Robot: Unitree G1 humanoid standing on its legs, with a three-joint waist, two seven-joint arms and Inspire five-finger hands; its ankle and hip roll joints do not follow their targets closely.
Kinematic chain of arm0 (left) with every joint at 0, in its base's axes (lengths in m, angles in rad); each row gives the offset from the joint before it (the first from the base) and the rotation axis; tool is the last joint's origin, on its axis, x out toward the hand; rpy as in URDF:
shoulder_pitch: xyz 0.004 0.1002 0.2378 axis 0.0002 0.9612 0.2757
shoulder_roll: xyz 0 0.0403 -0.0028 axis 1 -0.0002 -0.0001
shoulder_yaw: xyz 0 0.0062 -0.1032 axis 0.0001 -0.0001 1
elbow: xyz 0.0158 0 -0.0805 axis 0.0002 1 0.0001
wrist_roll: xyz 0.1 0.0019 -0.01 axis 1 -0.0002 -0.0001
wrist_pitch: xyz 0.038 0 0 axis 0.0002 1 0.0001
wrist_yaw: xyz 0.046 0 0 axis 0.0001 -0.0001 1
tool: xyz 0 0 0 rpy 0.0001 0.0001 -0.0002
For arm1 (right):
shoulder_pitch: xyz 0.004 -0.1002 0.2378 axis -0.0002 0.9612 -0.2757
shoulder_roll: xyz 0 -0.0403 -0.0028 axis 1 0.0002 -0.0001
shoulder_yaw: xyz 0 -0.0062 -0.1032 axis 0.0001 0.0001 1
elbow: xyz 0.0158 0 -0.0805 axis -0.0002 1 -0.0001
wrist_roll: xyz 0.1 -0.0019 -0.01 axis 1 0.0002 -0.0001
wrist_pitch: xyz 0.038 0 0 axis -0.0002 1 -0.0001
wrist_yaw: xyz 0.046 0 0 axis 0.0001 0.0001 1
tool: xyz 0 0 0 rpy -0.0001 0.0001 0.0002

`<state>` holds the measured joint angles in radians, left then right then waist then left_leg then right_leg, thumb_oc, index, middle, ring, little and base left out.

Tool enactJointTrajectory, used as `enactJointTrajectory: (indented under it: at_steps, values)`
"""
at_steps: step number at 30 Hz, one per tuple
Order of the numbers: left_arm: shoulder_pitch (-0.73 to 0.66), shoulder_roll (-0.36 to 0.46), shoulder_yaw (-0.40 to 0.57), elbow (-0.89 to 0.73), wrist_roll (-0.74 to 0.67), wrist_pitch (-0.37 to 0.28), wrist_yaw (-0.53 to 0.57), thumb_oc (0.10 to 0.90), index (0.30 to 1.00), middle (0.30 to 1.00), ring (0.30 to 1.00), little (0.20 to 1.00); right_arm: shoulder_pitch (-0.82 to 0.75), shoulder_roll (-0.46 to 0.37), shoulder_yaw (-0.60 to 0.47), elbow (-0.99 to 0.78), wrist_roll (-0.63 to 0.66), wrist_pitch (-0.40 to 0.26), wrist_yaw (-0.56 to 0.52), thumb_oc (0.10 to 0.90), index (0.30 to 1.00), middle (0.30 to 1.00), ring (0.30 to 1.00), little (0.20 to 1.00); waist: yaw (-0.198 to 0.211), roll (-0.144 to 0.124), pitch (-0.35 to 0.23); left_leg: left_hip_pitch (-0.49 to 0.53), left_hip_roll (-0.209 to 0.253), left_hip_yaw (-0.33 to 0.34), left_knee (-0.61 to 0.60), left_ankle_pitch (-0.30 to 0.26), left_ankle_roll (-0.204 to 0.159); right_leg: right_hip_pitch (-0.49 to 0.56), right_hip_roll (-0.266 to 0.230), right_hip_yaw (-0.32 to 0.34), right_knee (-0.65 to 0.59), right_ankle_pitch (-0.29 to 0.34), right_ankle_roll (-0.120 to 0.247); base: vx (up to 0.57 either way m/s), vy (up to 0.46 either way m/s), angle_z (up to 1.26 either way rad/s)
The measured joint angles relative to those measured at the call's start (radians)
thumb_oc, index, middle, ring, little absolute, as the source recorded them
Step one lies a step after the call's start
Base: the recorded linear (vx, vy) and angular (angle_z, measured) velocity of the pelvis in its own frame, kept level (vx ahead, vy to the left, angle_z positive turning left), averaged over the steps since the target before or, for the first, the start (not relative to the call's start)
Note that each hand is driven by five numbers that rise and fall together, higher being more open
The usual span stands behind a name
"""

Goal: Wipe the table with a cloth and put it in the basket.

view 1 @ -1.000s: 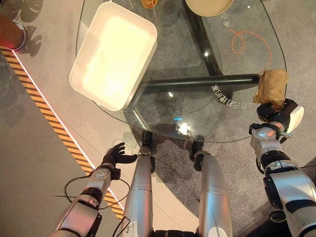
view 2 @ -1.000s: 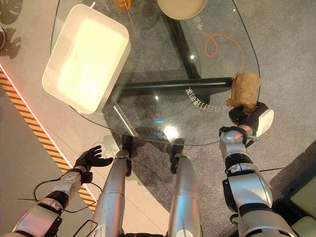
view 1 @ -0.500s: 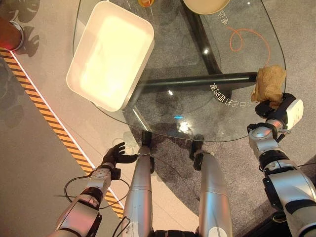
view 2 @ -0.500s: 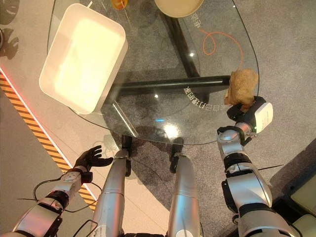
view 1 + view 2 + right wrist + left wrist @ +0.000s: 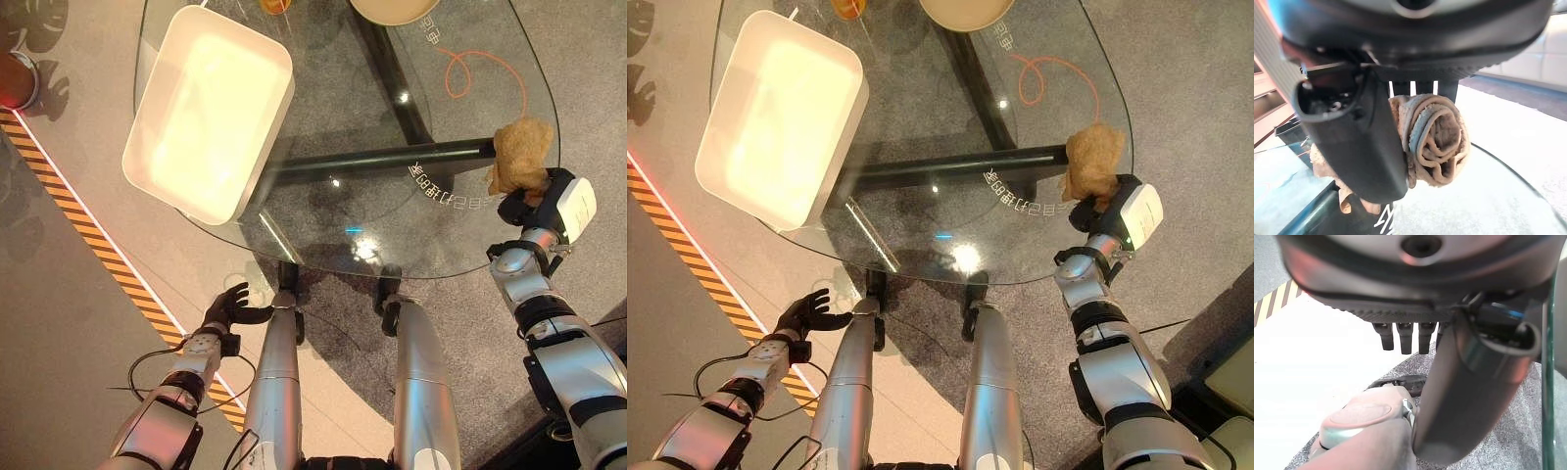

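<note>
starting at the far left, we see our left hand (image 5: pixel 233 305) hanging low beside the table, below the glass edge and over the floor near the yellow-and-black striped tape (image 5: pixel 69 201). its fingers are loosely spread and relaxed, with nothing in them; in the left wrist view the fingers (image 5: pixel 1403 337) hang straight down, clear of everything.

moving right, the white basket (image 5: pixel 149 181) sits on the left part of the glass table (image 5: pixel 392 235), a rectangular tub with its near corner overhanging the table edge. it holds nothing that we can make out.

at the far edge of the table we see part of a small orange item (image 5: pixel 273 5) and part of a tan round dish (image 5: pixel 395 12). an orange looped line (image 5: pixel 465 69) shows on the right part of the glass.

at the right rim of the table we find the cloth (image 5: pixel 519 155), a crumpled tan bundle resting on the glass just inside the edge. our right hand (image 5: pixel 534 203) sits directly at its near side, clenched on it: in the right wrist view the cloth (image 5: pixel 1437 142) is bunched into a roll between the thumb (image 5: pixel 1359 147) and the fingers behind it. the cloth is well apart from the basket, which is across the table on the other side.
</note>
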<state>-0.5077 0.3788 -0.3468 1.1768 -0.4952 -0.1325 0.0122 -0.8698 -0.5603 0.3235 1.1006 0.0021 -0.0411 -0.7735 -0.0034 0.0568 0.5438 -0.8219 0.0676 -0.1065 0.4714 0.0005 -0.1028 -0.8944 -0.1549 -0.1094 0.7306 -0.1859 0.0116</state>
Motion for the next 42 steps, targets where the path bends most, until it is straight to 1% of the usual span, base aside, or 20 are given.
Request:
enactJointTrajectory:
  at_steps: [13, 17, 22, 24, 28, 32, 34, 39, 42]
  values:
    - [0.0, -0.013, -0.001, -0.002, 0.0, 0.0, 0.007, 0.8, 0.9, 0.9, 0.9, 0.9, 0.002, -0.004, 0.079, -0.131, -0.082, 0.033, 0.057, 0.1, 0.3, 0.3, 0.3, 0.2, 0.002, 0.003, -0.001, 0.003, 0.005, 0.0, -0.006, 0.001, -0.002, -0.002, 0.005, 0.0, 0.0, 0.0, -0.004, 0.0, 0.0, 0.0]
    - [0.0, -0.015, -0.001, -0.009, 0.0, 0.001, 0.018, 0.8, 0.9, 0.9, 0.9, 0.9, 0.001, -0.003, 0.119, -0.173, -0.114, 0.037, 0.079, 0.1, 0.3, 0.3, 0.3, 0.2, 0.003, 0.003, -0.001, 0.009, 0.005, 0.0, -0.017, 0.008, -0.013, -0.002, 0.005, 0.0, 0.001, 0.001, -0.004, 0.0, 0.0, 0.0]
    - [0.0, -0.016, -0.001, -0.014, 0.001, 0.001, 0.018, 0.8, 0.9, 0.9, 0.9, 0.9, -0.003, 0.0, 0.167, -0.214, -0.16, 0.045, 0.109, 0.1, 0.3, 0.3, 0.3, 0.2, 0.016, 0.003, -0.001, 0.016, 0.007, 0.0, -0.019, 0.014, -0.02, -0.001, 0.006, 0.001, 0.004, 0.003, -0.009, 0.0, 0.0, 0.0]
    - [0.0, -0.017, -0.001, -0.014, 0.001, 0.0, 0.018, 0.8, 0.9, 0.9, 0.9, 0.9, -0.003, 0.001, 0.17, -0.221, -0.165, 0.046, 0.122, 0.1, 0.3, 0.3, 0.3, 0.2, 0.022, 0.003, -0.001, 0.017, 0.008, 0.0, -0.019, 0.014, -0.021, -0.001, 0.007, 0.0, 0.005, 0.002, -0.008, 0.0, 0.0, 0.0]
    - [0.002, -0.018, -0.001, -0.013, 0.002, 0.001, 0.019, 0.8, 0.9, 0.9, 0.9, 0.9, -0.013, -0.006, 0.177, -0.236, -0.202, 0.046, 0.181, 0.1, 0.3, 0.3, 0.3, 0.2, 0.025, 0.003, -0.001, 0.019, 0.009, 0.0, -0.029, 0.016, -0.02, -0.001, 0.007, -0.001, 0.006, 0.0, -0.007, 0.0, 0.0, 0.0]
    - [0.003, -0.018, -0.001, -0.014, 0.003, 0.001, 0.019, 0.8, 0.9, 0.9, 0.9, 0.9, -0.027, -0.025, 0.238, -0.277, -0.229, 0.045, 0.245, 0.1, 0.3, 0.3, 0.3, 0.2, 0.025, 0.003, -0.001, 0.024, 0.01, 0.0, -0.035, 0.019, -0.018, -0.001, 0.007, -0.002, 0.007, 0.0, -0.009, 0.0, 0.0, 0.0]
    - [0.003, -0.018, -0.001, -0.016, 0.003, 0.001, 0.019, 0.8, 0.9, 0.9, 0.9, 0.9, -0.029, -0.023, 0.261, -0.299, -0.241, 0.042, 0.269, 0.1, 0.3, 0.3, 0.3, 0.2, 0.026, 0.004, -0.001, 0.027, 0.01, 0.0, -0.037, 0.025, -0.027, -0.001, 0.007, -0.003, 0.007, -0.001, -0.011, 0.0, 0.0, 0.0]
    - [0.003, -0.02, -0.001, -0.017, 0.004, 0.0, 0.019, 0.8, 0.9, 0.9, 0.9, 0.9, -0.031, -0.015, 0.339, -0.359, -0.288, 0.03, 0.339, 0.1, 0.3, 0.3, 0.3, 0.2, 0.031, 0.005, -0.002, 0.03, 0.01, 0.0, -0.037, 0.027, -0.031, 0.002, 0.006, -0.003, 0.008, 0.002, -0.016, 0.0, 0.0, 0.0]
    - [0.003, -0.02, -0.001, -0.018, 0.007, 0.0, 0.019, 0.8, 0.9, 0.9, 0.9, 0.9, -0.031, -0.001, 0.367, -0.382, -0.312, 0.028, 0.377, 0.1, 0.3, 0.3, 0.3, 0.2, 0.037, 0.005, -0.002, 0.03, 0.01, 0.0, -0.036, 0.027, -0.032, 0.002, 0.005, -0.003, 0.01, 0.001, -0.016, 0.0, 0.0, 0.0]
